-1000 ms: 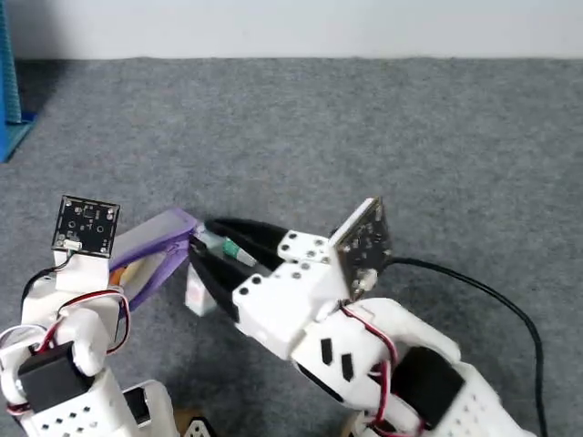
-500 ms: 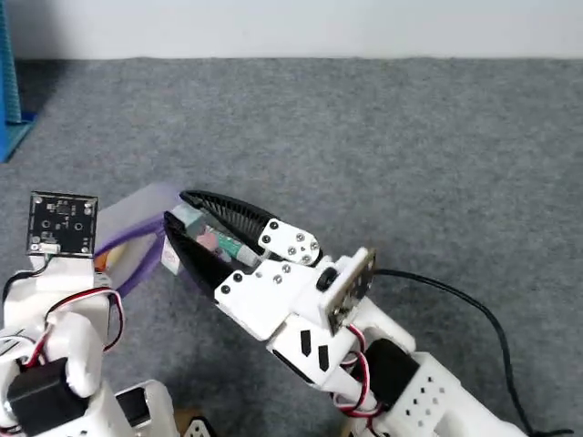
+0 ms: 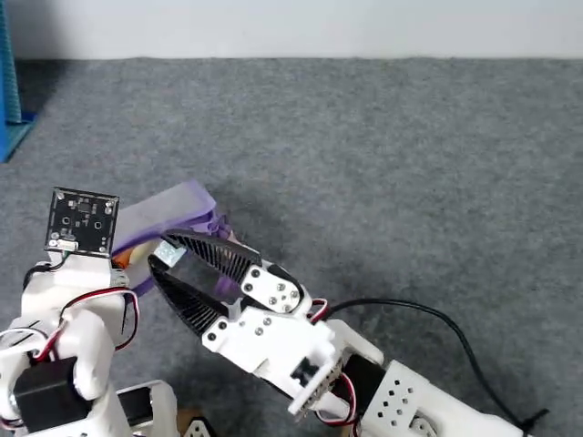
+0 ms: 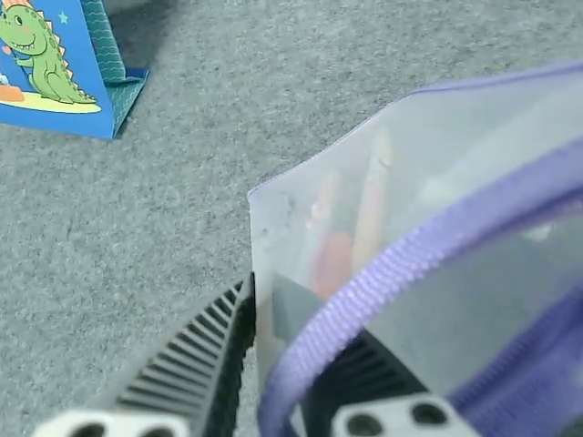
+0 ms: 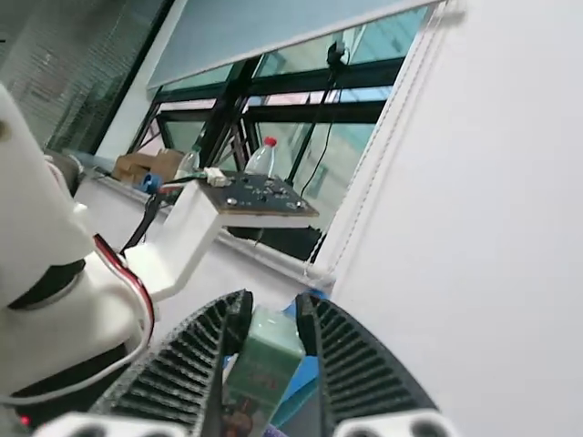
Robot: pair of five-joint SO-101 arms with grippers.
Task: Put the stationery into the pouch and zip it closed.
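Purple-trimmed translucent pouch [image 3: 168,214] being held at the near-left part of the surface [image 3: 410,155], both grippers engaged.

The left gripper [image 4: 264,314] is clamping its fingers [image 4: 196,369] on the pouch's translucent wall, just beside the purple zip band, and orange pens [image 4: 332,255] are showing through that wall inside the pouch. The right gripper [image 3: 160,253] is hovering at the pouch's near side, its fingers pinching a small pale-green stationery item [image 5: 264,360] between their ribbed inner faces. Whether that item is touching the pouch cannot be told. The pouch is sitting well apart from the far and right edges of the surface. A blue box [image 4: 50,64] with a dinosaur picture is standing at the left edge toward the far-left corner, well apart from the pouch.
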